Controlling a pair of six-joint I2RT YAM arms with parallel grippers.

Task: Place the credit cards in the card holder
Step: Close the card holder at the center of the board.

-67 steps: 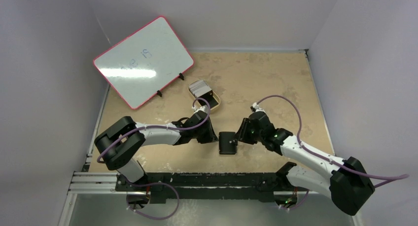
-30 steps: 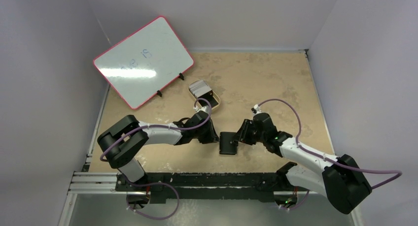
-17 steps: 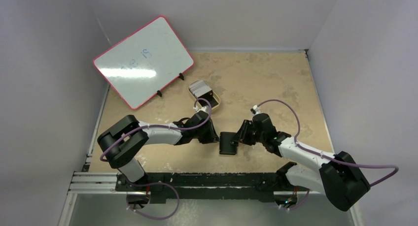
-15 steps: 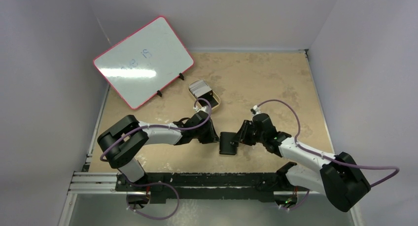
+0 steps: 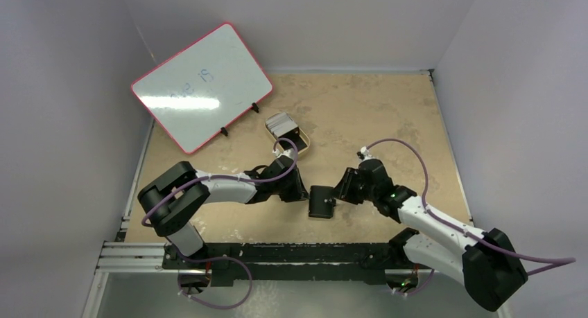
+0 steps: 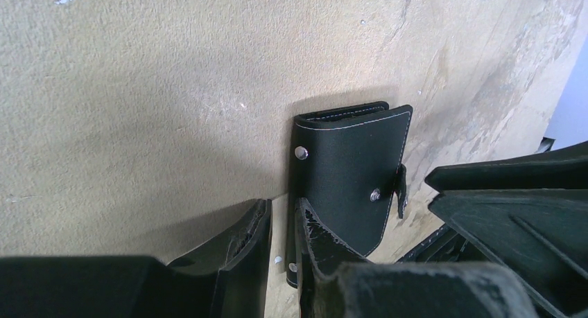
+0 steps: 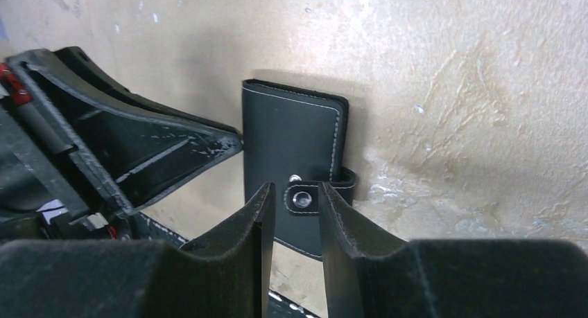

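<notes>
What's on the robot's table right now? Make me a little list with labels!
left gripper: jaws apart, at one edge of the card holder
right gripper: jaws apart, either side of the snap tab
card holder: black, folded shut, lying flat between both grippers
credit cards: whitish stack on the far end of the tan tin, away from the holder
whiteboard: propped up, back left
cards in holder: none yet

Black card holder [image 5: 321, 201] flat on the table [image 5: 388, 117], folded shut, white-stitched, snap tab unfastened at 1 long edge. Whitish credit cards [image 5: 280, 121], 1 stack, well apart, at the tan tin's [image 5: 299, 142] far end.
</notes>
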